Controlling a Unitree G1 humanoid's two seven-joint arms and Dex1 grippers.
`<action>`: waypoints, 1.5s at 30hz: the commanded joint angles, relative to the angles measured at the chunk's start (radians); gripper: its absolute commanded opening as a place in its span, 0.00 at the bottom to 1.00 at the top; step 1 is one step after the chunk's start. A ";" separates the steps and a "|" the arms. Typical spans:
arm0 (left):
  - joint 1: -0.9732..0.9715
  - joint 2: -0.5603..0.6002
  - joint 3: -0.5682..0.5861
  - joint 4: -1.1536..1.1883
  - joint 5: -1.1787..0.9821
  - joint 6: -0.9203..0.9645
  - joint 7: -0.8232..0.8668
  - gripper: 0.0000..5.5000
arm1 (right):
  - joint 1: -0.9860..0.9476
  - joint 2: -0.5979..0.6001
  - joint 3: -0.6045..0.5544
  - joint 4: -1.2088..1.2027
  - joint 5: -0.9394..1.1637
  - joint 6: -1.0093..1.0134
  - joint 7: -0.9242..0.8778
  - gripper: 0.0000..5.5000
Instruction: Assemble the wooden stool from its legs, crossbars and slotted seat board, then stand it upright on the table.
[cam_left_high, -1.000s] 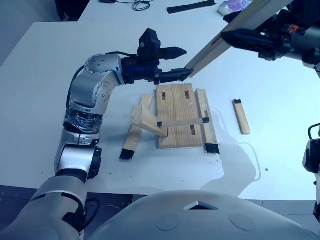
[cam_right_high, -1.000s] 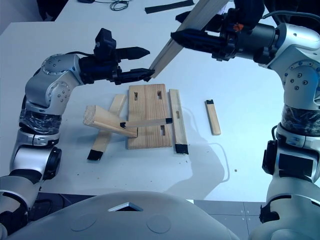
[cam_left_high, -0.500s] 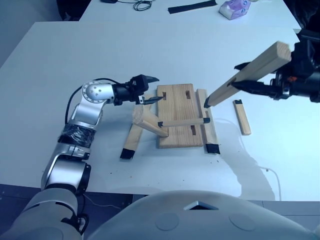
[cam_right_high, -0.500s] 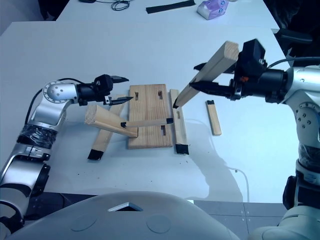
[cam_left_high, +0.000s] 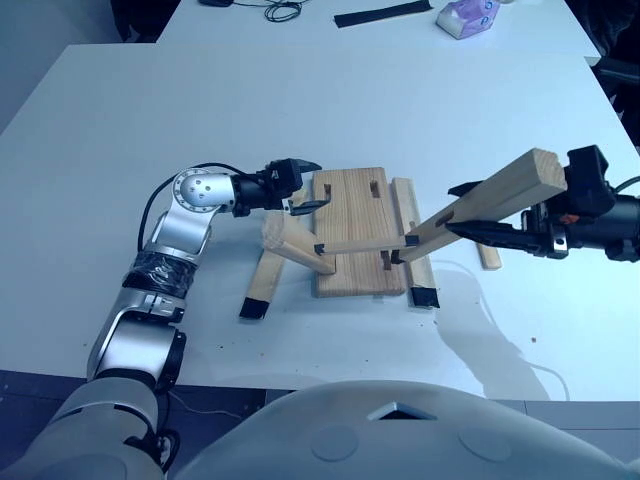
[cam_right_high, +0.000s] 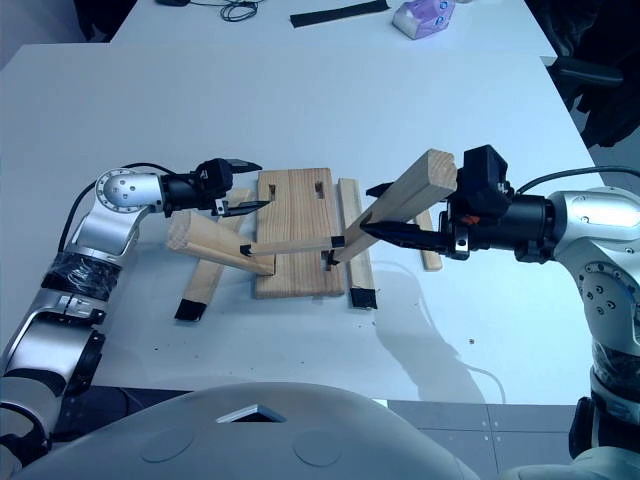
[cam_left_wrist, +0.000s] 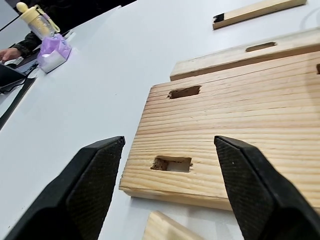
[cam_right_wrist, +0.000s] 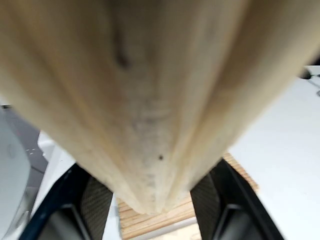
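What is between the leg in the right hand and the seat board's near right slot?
The thin crossbar lies across the seat board just beyond that slot, its black-tipped end right beside the lower tip of the leg. Nothing else visible intervenes.

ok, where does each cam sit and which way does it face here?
Left eye view: on the head, facing forward and down at the table; both arms show, left gripper by the seat board, right gripper holding a leg.
Right eye view: beside it, same scene, slightly offset.
Left wrist view: on the left wrist, facing along its open fingers over the seat board's slots.
Right wrist view: on the right wrist, facing along the held leg, fingers either side, seat board beyond.
Shared: all four see the seat board.
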 joint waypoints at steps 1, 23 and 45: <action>-0.026 0.007 -0.013 0.020 0.019 -0.018 -0.022 0.60 | 0.029 0.012 0.026 -0.043 -0.016 -0.026 -0.024 0.37; -0.135 -0.021 -0.063 0.121 0.042 -0.097 -0.135 0.60 | 0.168 0.082 0.178 -0.059 -0.217 -0.265 -0.065 0.37; -0.100 -0.032 -0.072 0.061 0.038 -0.098 -0.145 0.60 | 0.242 -0.042 0.193 -0.059 -0.182 -0.276 0.015 0.37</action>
